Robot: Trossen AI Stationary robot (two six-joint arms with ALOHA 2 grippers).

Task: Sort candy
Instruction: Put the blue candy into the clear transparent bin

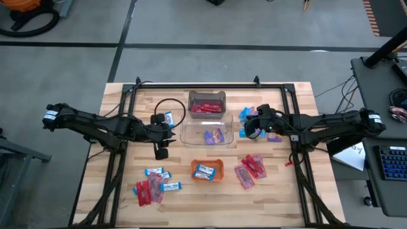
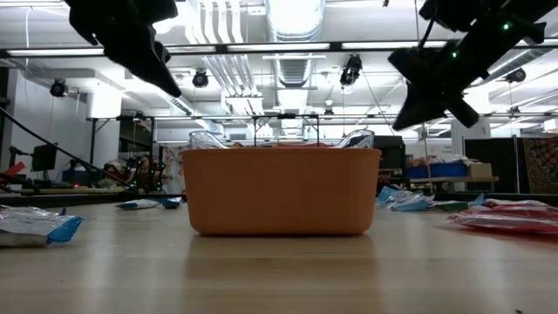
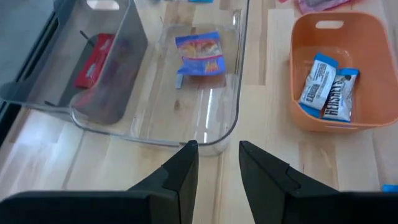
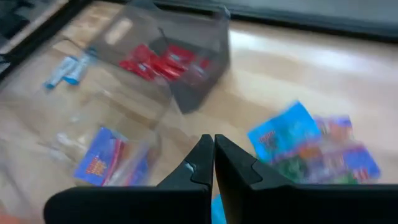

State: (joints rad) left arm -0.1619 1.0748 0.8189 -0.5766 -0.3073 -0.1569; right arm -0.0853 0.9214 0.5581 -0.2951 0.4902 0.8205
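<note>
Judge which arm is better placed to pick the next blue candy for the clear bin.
Right, probably. The right gripper, fingers shut and empty, hovers beside the blue candies next to the clear bin. The left gripper is open by the bin, away from those candies.

- A robotics lab or workshop: exposed ceiling ducts (image 2: 292,22) and strip lights run overhead in the low view.
- Benches (image 2: 453,170) crowded with equipment stand behind the wooden table (image 1: 267,191).
- At three o'clock, a desk carries a keyboard (image 1: 393,162) (cables trailing beside it).
- Grey concrete floor (image 1: 191,25) at twelve o'clock.
</note>
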